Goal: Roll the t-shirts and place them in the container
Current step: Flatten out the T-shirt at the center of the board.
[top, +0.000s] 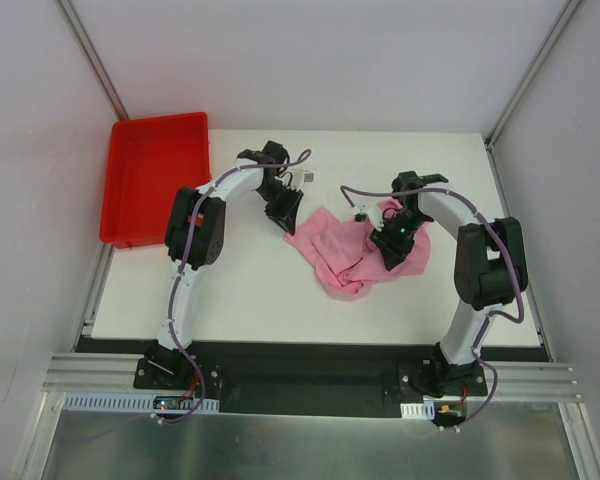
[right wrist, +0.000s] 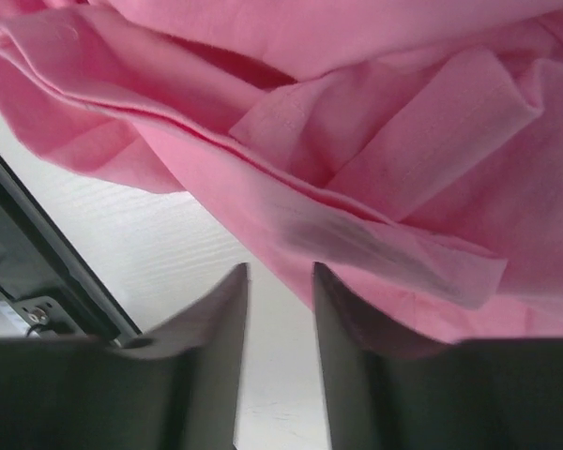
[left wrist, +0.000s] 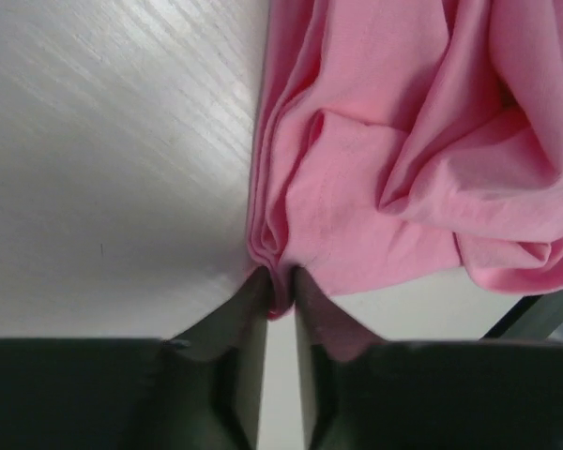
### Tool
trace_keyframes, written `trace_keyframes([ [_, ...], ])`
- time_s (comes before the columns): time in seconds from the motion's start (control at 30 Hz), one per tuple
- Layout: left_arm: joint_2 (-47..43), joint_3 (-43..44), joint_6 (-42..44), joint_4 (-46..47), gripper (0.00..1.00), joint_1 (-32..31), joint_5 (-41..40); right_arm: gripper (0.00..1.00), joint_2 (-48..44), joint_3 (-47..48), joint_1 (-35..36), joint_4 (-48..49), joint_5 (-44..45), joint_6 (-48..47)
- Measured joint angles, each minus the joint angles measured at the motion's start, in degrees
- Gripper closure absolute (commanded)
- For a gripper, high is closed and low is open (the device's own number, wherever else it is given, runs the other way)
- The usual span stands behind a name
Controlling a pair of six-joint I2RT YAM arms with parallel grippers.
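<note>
Across the middle of the white worktop (top: 260, 300), slightly toward its right edge, the t-shirt (top: 340, 255) lies in a loose, crumpled heap, not yet spread or rolled. The red tray (top: 155, 185), a rigid plastic box with straight walls, sits apart at the far left corner. The shirt is plain light-pink cotton, soft and matte, thrown into rounded folds and overlapping layers with a stitched hem showing. The worktop under it is smooth with a faint wood-like grain.

The left gripper (left wrist: 280, 284) is at the heap's left edge, its dark fingers clenched on a narrow doubled fold of the fabric. The right gripper (right wrist: 281, 281) is at the heap's right side, jaws apart with bare worktop between them; one finger is over the cloth, nothing held.

The step in hand looks like flattening the shirt. To do it well, the right claw should take an edge opposite the left's pinch, and both should draw apart low and evenly, since thin cotton bunches and slips easily.
</note>
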Motion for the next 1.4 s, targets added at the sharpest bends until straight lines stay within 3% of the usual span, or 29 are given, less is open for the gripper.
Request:
trace_keyframes([
  [0.1,0.4,-0.2,-0.4,0.0,1.0,0.3,2.1,0.94,0.0,-0.6,0.2,0.4,0.9,0.1],
  [0.27,-1.4,-2.8,-0.6,0.3,1.0,1.3,4.8,0.94,-3.1,-1.1,0.7,0.8,0.9,0.1],
  [0.4,-7.8,-8.4,-1.0,-0.1,1.0,3.1,6.4,0.51,-8.9,-1.3,0.7,-0.2,0.6,2.6],
  [0.5,-14.4,-12.2,-1.1,-0.4,1.0,4.5,6.7,0.41,-8.7,-0.7,0.3,0.2,-0.1,6.6],
  [0.67,-22.8,-17.2,-1.0,-0.7,1.0,6.1,6.7,0.39,-1.5,2.0,0.0,2.1,-0.3,9.6],
  [0.97,-22.9,-20.0,0.5,-1.2,1.0,6.2,4.7,0.4,9.2,9.5,0.0,3.9,1.1,12.5],
  [1.03,-22.9,-20.3,0.8,-1.3,1.0,6.2,4.6,0.44,10.6,11.0,0.0,4.3,1.9,12.7],
  [1.1,-22.9,-20.6,1.0,-1.4,1.0,6.2,4.2,0.58,11.6,11.4,0.0,4.9,2.6,12.8],
  [1.13,-22.9,-20.6,1.1,-1.5,1.0,6.2,3.8,0.71,11.9,11.4,0.1,5.1,3.3,12.7],
  [1.23,-22.9,-20.6,1.5,-1.5,1.0,6.2,3.3,0.93,12.3,10.9,0.5,6.2,5.4,12.9],
  [1.3,-22.9,-20.6,1.8,-1.5,1.0,6.2,3.2,0.99,12.2,10.1,1.0,7.1,6.6,12.9],
  [1.4,-22.9,-20.6,1.9,-1.5,1.0,6.2,3.1,0.99,10.9,8.8,1.9,8.2,8.0,13.4],
])
